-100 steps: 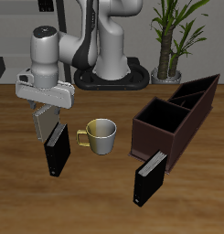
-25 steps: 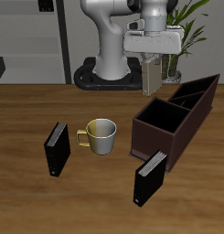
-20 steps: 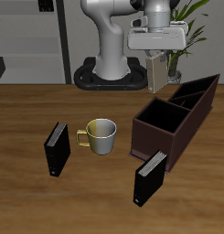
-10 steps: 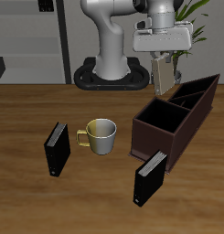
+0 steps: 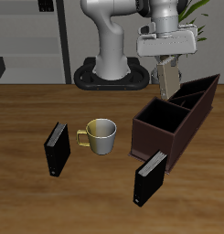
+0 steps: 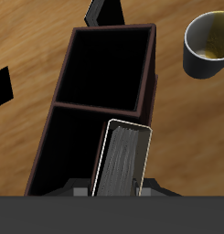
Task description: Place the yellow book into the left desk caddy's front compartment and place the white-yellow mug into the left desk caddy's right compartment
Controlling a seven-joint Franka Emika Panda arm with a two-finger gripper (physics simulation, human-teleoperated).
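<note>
My gripper (image 5: pixel 167 71) is shut on the yellow book (image 5: pixel 167 81), a thin grey-beige book held upright in the air above the back part of the left desk caddy (image 5: pixel 173 119). In the wrist view the book (image 6: pixel 123 157) hangs over the caddy's narrow slots, with the large square right compartment (image 6: pixel 102 66) beyond it. The white-yellow mug (image 5: pixel 101 135) stands on the table beside the caddy, apart from it, and also shows in the wrist view (image 6: pixel 210 44). The fingertips show on either side of the book.
Two black books stand on the table: one (image 5: pixel 56 150) beside the mug, one (image 5: pixel 148 177) before the caddy near the table's front edge. The robot base (image 5: pixel 109 64) and a potted plant (image 5: pixel 177 27) are at the back.
The gripper has carried the yellow book from beside the mug up and across to above the caddy's back part, moving a little lower in the last second. Mug and black books have not moved.
</note>
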